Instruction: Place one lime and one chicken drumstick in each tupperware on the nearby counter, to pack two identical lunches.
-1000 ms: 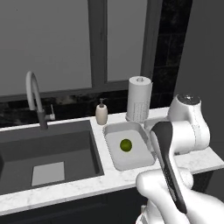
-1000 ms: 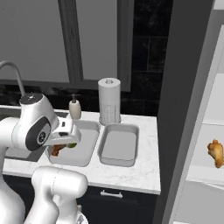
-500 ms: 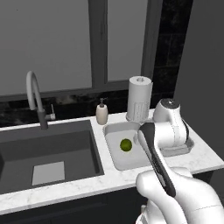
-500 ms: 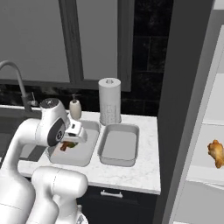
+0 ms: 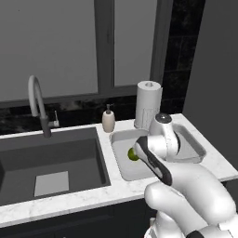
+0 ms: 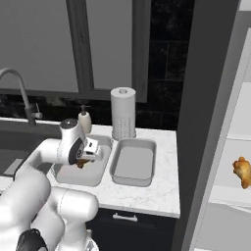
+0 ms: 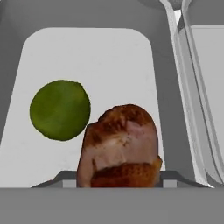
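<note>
In the left base view, the white arm bends down over the counter, its wrist covering part of the left tupperware, where a lime peeks out beside it. The right tupperware sits just beside, partly behind the arm. A paper towel roll and a soap bottle stand at the back, a faucet over the dark sink. No writing can be read on any of them.

In the right base view, the gripper hangs over the left tupperware with a chicken drumstick beneath it; the right tupperware has nothing in it. Another drumstick lies on a shelf far right.

In the hand view, the pincer is clamped on the chicken drumstick, which hangs above the tray floor beside the lime.
</note>
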